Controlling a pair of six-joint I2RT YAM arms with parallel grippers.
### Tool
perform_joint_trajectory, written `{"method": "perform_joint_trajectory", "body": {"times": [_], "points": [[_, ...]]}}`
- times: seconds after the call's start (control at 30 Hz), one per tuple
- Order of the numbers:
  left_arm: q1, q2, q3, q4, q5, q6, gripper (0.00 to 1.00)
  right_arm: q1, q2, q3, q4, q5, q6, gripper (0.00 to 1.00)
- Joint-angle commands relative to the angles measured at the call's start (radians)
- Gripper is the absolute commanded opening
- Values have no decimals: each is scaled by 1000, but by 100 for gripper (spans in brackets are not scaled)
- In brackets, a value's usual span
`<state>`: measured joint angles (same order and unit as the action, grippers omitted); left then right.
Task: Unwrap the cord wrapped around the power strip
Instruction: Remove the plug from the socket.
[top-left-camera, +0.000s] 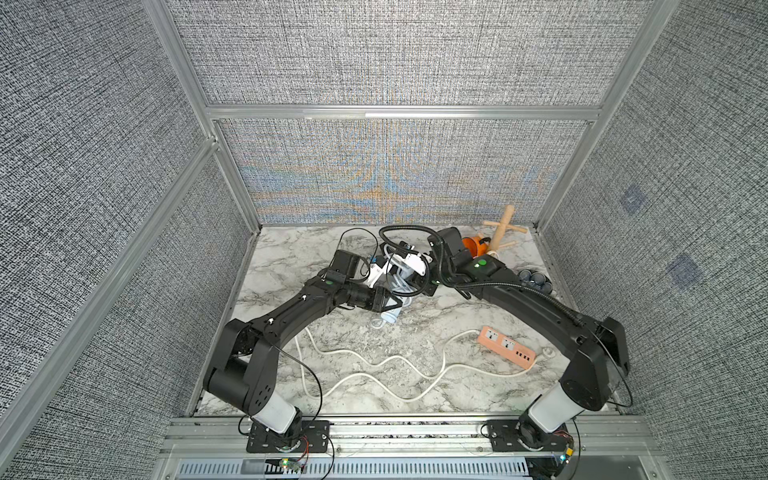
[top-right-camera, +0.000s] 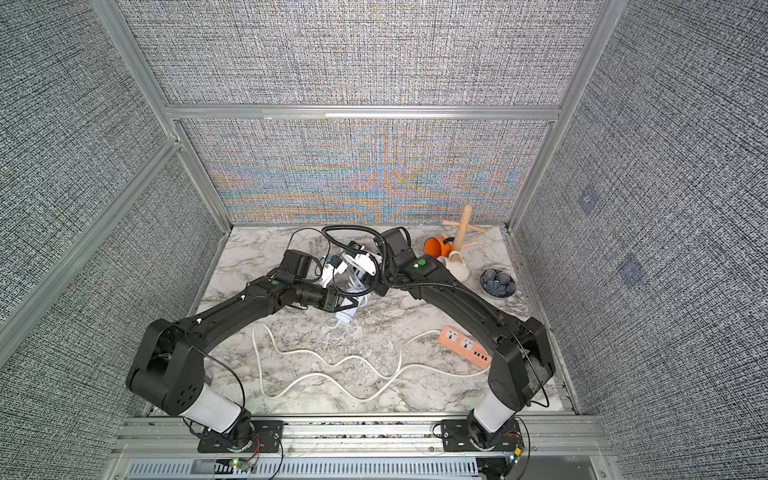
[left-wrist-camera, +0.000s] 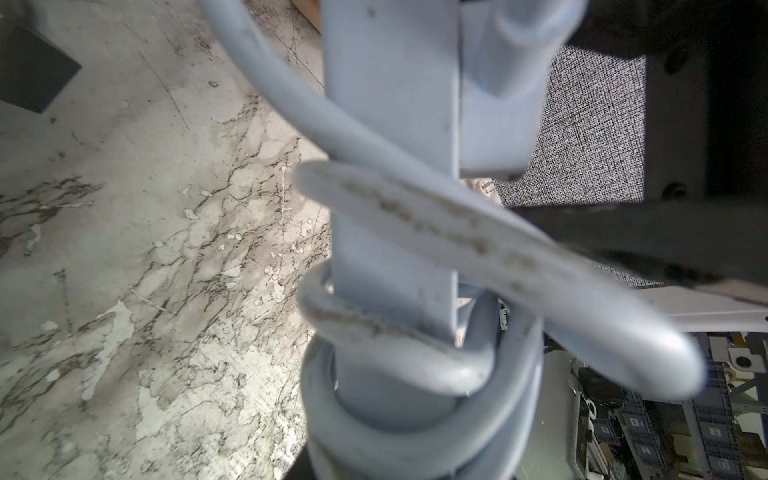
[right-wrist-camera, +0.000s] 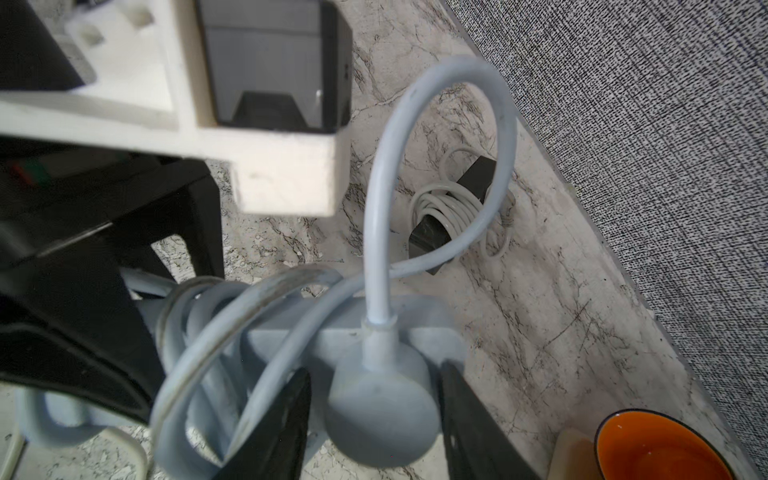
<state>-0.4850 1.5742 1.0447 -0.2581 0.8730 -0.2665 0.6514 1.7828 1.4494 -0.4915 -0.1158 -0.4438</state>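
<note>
blue power strip held between the two arms, cord wound on it

the pale blue power strip (left-wrist-camera: 390, 83) is over the middle of the marble table (top-left-camera: 286, 257), toward the back. the left gripper (top-left-camera: 395, 308) is closed on its body near one end. its cord (left-wrist-camera: 436, 232) goes around the body in several turns, and one free loop rises from the round plug (right-wrist-camera: 380, 411). the fingers (right-wrist-camera: 282, 428) of the right gripper (right-wrist-camera: 376, 372) stand on each side of this plug, very close to it; whether they press it, i cannot tell

room for moving: the left part of the table is bare up to the left wall. the front middle is crossed by the white cord (top-left-camera: 374, 365), which lies in loose waves. the back right corner is crowded. a black power strip (right-wrist-camera: 473, 174) lies near the foot of the back wall, close to the free loop of the blue cord. the peach power strip (top-left-camera: 506, 347) lies near the right edge, toward the front, beside the right arm

counted:
- power strips: three (blue in the grip, black with a white cord wound on it, peach with its cord laid out)
- mugs: two, the orange mug (top-left-camera: 473, 246) and the white mug (top-right-camera: 455, 266)
- wooden mug tree (top-left-camera: 503, 230): one
- dark bowl (top-right-camera: 497, 283): one, near the right wall
</note>
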Motion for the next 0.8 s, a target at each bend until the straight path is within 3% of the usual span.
{"method": "perform_joint_trajectory", "body": {"times": [0.0, 0.17, 0.57, 0.77], "points": [[-4, -4, 7, 72, 75, 46, 0, 2, 19, 19, 8, -40, -21, 46], [-3, -16, 7, 68, 37, 39, 0, 1, 30, 19, -44, -44, -18, 43], [0, -16, 3, 91, 36, 22, 0, 0, 22, -23, -58, -27, -5, 50], [0, -21, 6, 79, 32, 27, 0, 3, 36, 2, -41, -27, 13, 39]]}}
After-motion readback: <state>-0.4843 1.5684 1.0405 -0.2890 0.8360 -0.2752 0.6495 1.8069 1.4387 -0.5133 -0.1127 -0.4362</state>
